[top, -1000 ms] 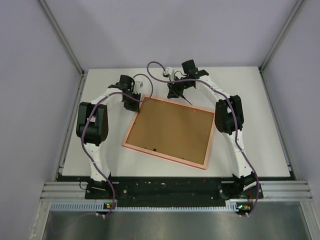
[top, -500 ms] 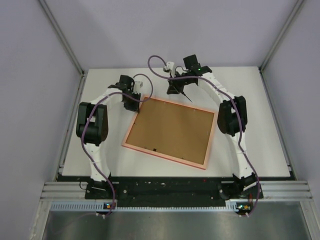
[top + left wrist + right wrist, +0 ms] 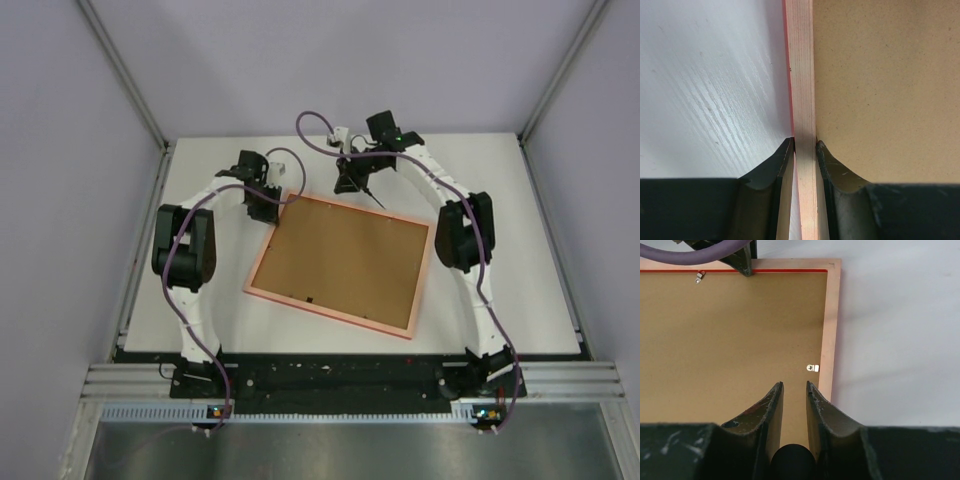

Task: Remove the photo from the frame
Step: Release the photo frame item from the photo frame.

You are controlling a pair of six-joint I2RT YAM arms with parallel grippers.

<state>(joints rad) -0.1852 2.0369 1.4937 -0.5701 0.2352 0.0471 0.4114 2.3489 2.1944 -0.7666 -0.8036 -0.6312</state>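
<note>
frame: the thin red rectangular picture frame (image 3: 330,313) lies face down and a bit askew on the white table (image 3: 530,260), pale pinkish rim up.
photo: can't see it at all. My guess is it's under the plain brown backing board (image 3: 345,262), so not out of the frame yet.
left fingers: my left gripper (image 3: 804,150) is clamped on the frame's rim near the far left corner. One finger is on the table side, the other on the board side.
right fingers: my right gripper (image 3: 794,387) hangs over the board near the far rim. The fingers are only a sliver apart, with a thin dark tool between them.
hardware: there's a small silvery metal tab (image 3: 812,368) on the board just beside the rim, and a second one (image 3: 700,276) further off. They look like what pins the board in, though I can't tell if they're turned clear.
worry 1: if I pry at the board while a tab is over it, the board won't budge and the whole frame tips or drags.
worry 2: my left hold is on a skinny strip of rim, so any twist from the right side could pop it loose.
worry 3: if I dig a fingertip in too deep at the board's edge, I could snag the print underneath and crease it.
worry 4: if the board comes up crooked, it could jam against the rim.
</note>
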